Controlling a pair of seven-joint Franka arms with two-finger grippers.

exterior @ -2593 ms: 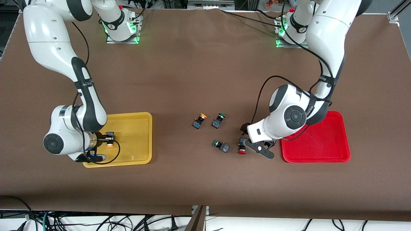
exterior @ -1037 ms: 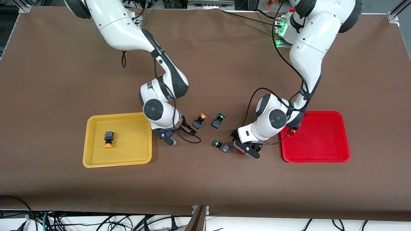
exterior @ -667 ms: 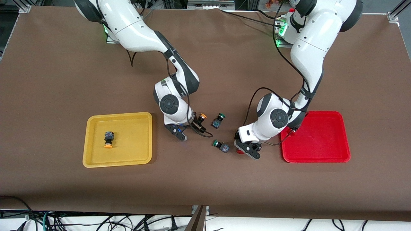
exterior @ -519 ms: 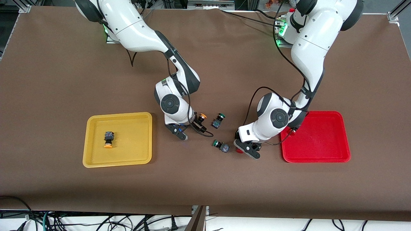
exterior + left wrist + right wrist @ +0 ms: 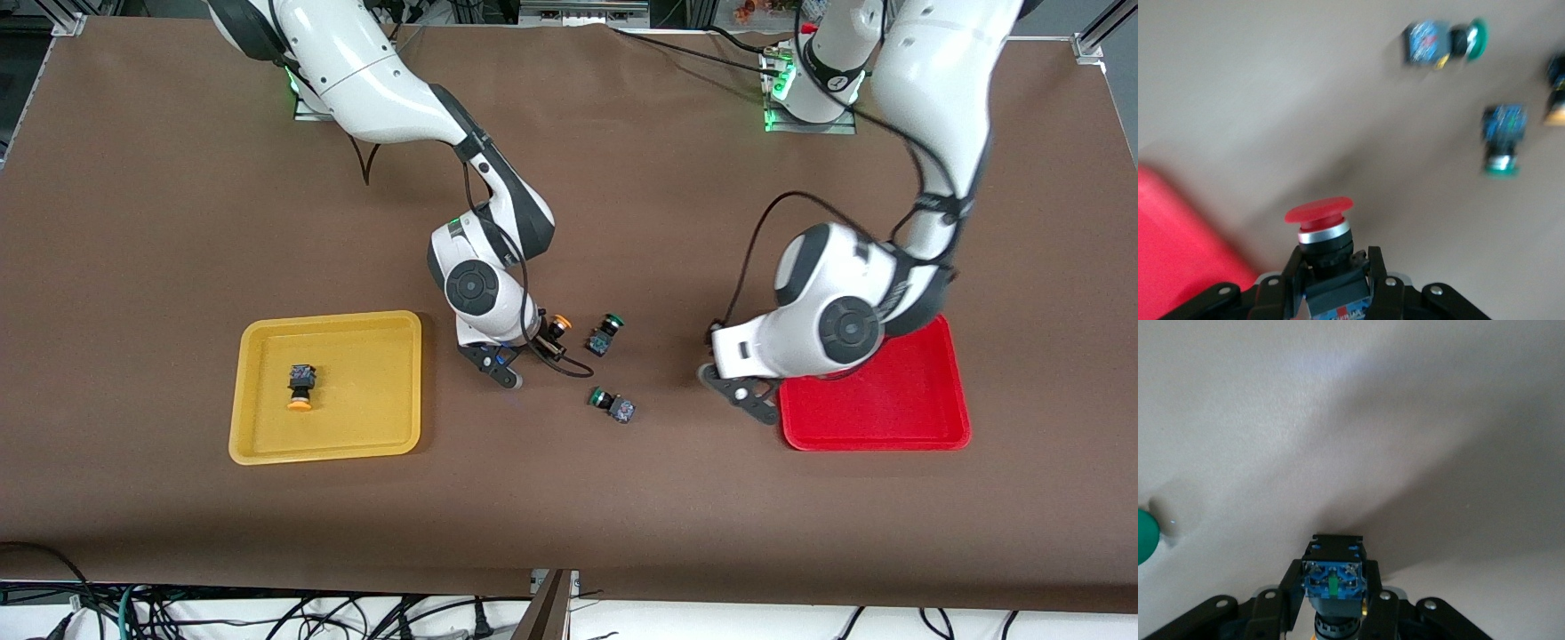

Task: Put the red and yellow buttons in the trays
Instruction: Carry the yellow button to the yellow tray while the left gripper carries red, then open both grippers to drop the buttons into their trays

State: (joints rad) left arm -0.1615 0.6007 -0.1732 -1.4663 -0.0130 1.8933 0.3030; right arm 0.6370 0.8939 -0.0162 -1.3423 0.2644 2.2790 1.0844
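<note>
My left gripper (image 5: 1331, 263) is shut on a red button (image 5: 1319, 210) and holds it in the air over the table, beside the red tray (image 5: 1178, 247). In the front view the left gripper (image 5: 716, 369) hides that button next to the red tray (image 5: 889, 400). My right gripper (image 5: 1333, 587) is shut on a yellow button's dark body (image 5: 1333, 577). In the front view the right gripper (image 5: 544, 342) has that orange-capped button (image 5: 557, 325) at table level. Another yellow button (image 5: 302, 388) lies in the yellow tray (image 5: 364, 436). No second red button shows.
Two green-capped buttons lie mid-table: one (image 5: 606, 332) beside the right gripper, one (image 5: 612, 404) nearer the front camera. Both show in the left wrist view (image 5: 1445, 41) (image 5: 1501, 143). Bare brown table lies between the trays and the front edge.
The left gripper has lifted the red button off the table and moved toward the red tray. The right gripper came from the yellow tray, left a button there, and settled on the other yellow button.
</note>
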